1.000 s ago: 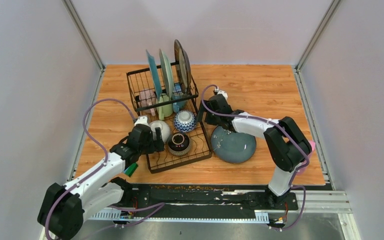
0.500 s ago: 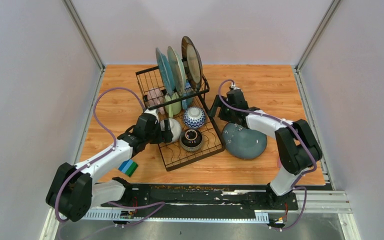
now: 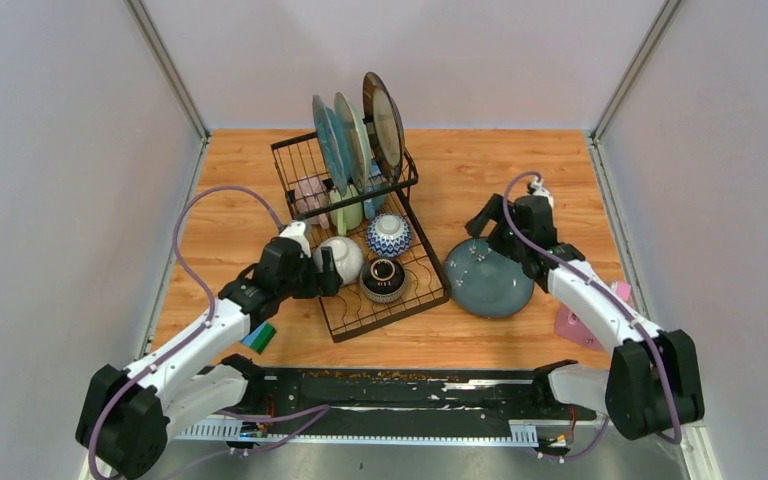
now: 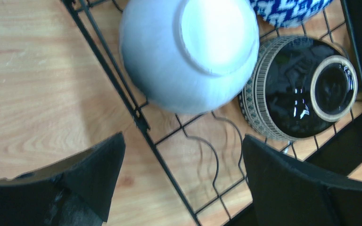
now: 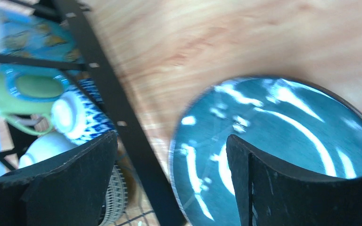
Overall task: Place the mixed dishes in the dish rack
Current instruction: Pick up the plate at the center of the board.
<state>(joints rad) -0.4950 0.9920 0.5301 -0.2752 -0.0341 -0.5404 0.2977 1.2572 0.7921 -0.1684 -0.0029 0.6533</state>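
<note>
Teal glazed round dish (image 3: 488, 283) sits on wood table (image 3: 520, 170) just right of black wire dish rack (image 3: 360, 312), prob. a piece left to load; right gripper (image 5: 169, 146) hovers over its far rim w/ jaws apart & empty, left gripper (image 4: 184, 150) likewise wide open by the rack's white ceramic bowl (image 4: 188, 52), & next move is the right gripper's swing to the pink object at right.

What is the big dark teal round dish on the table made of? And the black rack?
The big dark teal round dish looks like glazed ceramic: glossy, with bright white light streaks across it. The black wire dish rack seems to be thin metal rods with a dull black coating, though the look alone cannot confirm it.
</note>
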